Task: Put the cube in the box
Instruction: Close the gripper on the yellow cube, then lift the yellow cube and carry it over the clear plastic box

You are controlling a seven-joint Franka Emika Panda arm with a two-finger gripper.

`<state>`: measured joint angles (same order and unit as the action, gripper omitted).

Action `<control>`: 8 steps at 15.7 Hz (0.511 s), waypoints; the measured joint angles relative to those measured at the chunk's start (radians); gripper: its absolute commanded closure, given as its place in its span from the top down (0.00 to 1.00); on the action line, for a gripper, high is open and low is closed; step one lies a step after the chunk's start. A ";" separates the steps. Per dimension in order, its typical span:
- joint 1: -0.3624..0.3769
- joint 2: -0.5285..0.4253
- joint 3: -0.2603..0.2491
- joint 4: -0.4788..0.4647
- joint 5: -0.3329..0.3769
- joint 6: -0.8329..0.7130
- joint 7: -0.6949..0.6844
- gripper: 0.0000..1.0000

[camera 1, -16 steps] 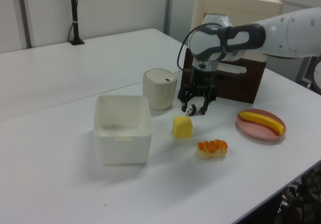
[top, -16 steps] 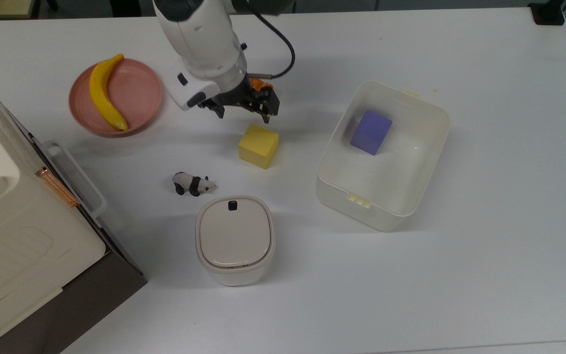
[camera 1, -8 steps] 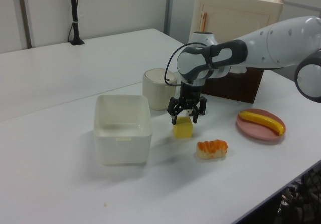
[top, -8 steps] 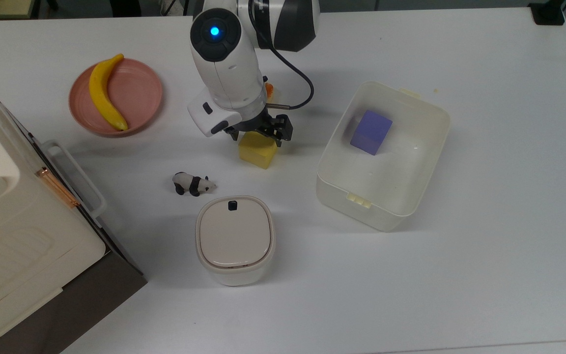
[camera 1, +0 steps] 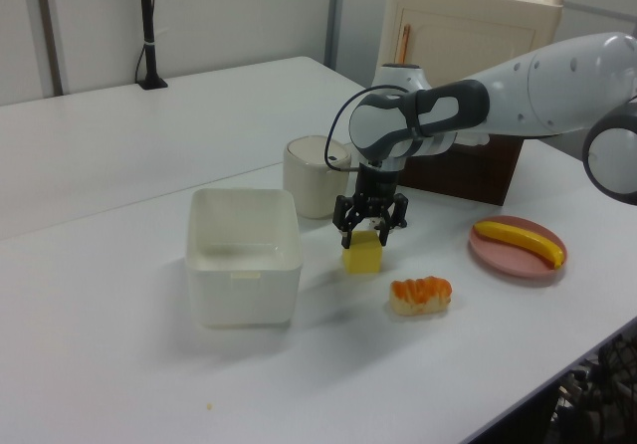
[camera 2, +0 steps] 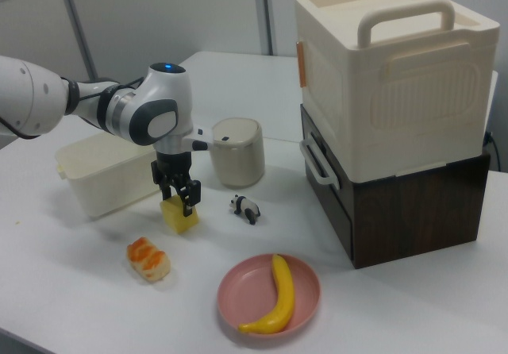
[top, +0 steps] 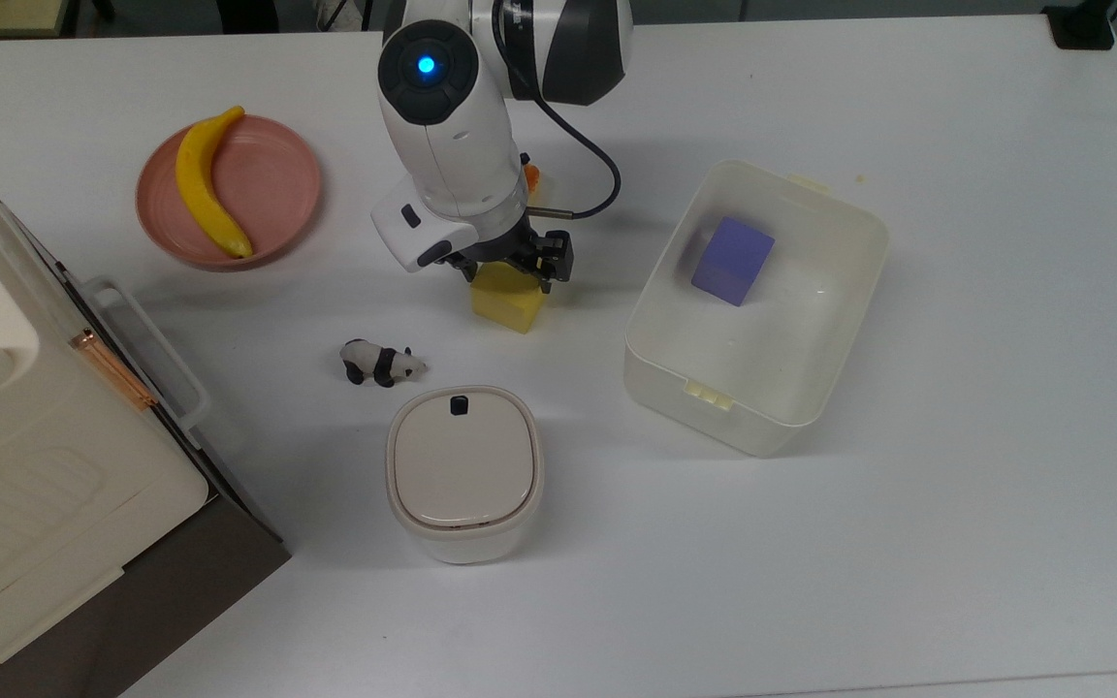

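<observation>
The yellow cube [top: 510, 302] stands on the white table, left of the box in the top view. My gripper [top: 510, 269] hangs straight down over it, open, one finger on each side of the cube's top; its far part is hidden under the hand. In the left view the cube [camera 1: 362, 257] sits just below the gripper [camera 1: 370, 228]; in the right view the gripper [camera 2: 181, 196] is low over the cube [camera 2: 181, 217]. The cream-white box [top: 864, 242] lies open at the top view's right, with a purple cube [top: 733, 260] inside.
A panda toy [top: 381, 363] and a lidded bin [top: 463, 472] sit near the cube. A pink plate [top: 282, 179] holds a banana [top: 207, 184]. A sushi toy [camera 1: 420, 295] lies beside the cube. A large cream case [camera 2: 389, 76] stands on a dark base.
The arm swung from behind the cube to directly over it, then sank a little, so the fingers now reach down around the cube's top. The cube has not moved.
</observation>
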<state>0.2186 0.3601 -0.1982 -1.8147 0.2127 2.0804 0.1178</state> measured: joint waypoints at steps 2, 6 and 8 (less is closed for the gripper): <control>-0.001 -0.005 0.000 0.003 0.000 -0.015 -0.024 0.30; -0.010 -0.025 -0.009 0.011 0.000 -0.062 -0.057 0.28; -0.023 -0.043 -0.012 0.028 0.000 -0.116 -0.084 0.28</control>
<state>0.1954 0.3167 -0.2105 -1.7865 0.2124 1.9642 0.0342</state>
